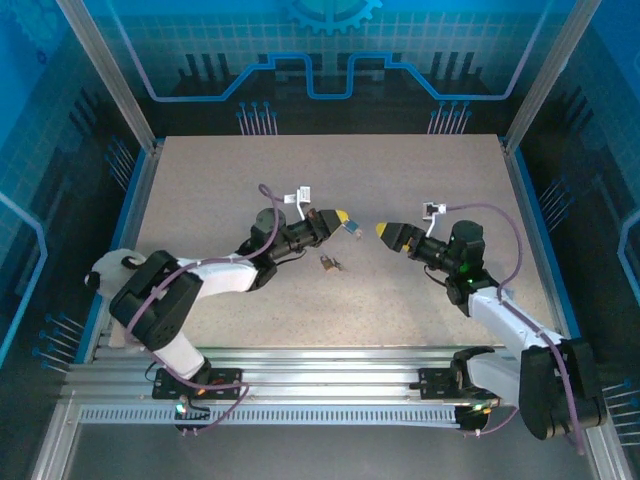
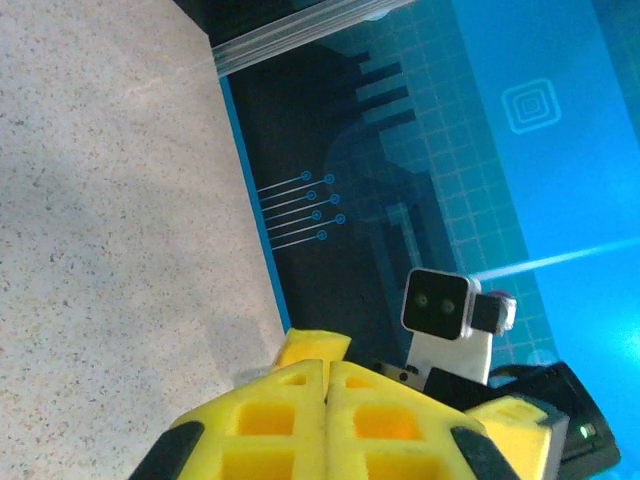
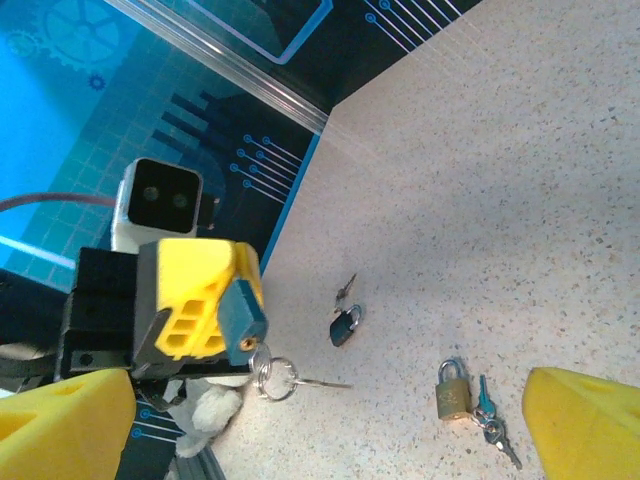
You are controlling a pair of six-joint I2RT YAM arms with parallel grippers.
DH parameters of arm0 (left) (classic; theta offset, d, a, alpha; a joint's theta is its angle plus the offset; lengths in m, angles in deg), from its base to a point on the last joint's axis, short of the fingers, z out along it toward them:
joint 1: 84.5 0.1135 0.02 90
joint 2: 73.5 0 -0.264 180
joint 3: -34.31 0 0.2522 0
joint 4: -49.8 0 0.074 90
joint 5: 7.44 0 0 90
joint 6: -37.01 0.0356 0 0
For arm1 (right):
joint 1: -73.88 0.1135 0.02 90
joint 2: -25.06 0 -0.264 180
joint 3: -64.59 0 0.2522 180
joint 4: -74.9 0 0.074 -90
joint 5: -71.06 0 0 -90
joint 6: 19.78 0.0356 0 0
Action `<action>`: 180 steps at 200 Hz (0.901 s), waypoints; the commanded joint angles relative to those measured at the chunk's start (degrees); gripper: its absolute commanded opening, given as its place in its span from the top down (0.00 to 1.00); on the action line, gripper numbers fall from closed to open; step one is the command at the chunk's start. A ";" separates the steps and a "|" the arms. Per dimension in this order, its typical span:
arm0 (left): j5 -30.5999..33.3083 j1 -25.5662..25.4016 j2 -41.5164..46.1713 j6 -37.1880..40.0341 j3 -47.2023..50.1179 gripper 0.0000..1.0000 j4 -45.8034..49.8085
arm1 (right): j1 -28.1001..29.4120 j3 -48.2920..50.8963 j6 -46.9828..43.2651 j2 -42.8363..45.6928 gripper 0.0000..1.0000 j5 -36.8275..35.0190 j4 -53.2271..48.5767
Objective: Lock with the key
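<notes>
My left gripper (image 1: pixel 343 216) is shut on a teal-blue padlock (image 3: pixel 240 310), held above the table's middle. The padlock's keyhole faces my right gripper. A key ring (image 3: pixel 272 378) hangs at that keyhole, seemingly by an inserted key, and a second key (image 3: pixel 325 383) sticks out sideways from the ring. In the left wrist view the yellow fingers (image 2: pixel 290 420) press together and hide the padlock. My right gripper (image 1: pixel 385 231) stands open a short way to the right of the padlock (image 1: pixel 353 229), its jaws wide apart with nothing between them.
On the table below the grippers lie a small dark padlock (image 3: pixel 345 327) with a key (image 3: pixel 346 288) beside it, and a brass padlock (image 3: pixel 452 390) with blue keys (image 3: pixel 490 415). The brass padlock (image 1: pixel 327 262) lies just in front of the left gripper.
</notes>
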 commanded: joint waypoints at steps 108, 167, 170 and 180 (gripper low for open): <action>-0.08 -2.82 -10.46 -7.14 -6.16 1.00 -9.42 | 3.17 0.60 2.80 -8.56 0.39 0.08 11.09; 0.01 -3.51 -11.17 -7.80 -5.79 1.00 -11.06 | 3.32 0.56 2.62 -9.36 0.53 -0.37 11.31; 0.02 -3.52 -11.22 -7.88 -5.65 1.00 -11.22 | 3.32 0.54 2.68 -9.43 0.54 -0.46 11.31; 0.02 -3.50 -11.47 -8.24 -5.57 1.00 -11.77 | 3.27 0.60 2.71 -9.69 0.57 -0.42 11.57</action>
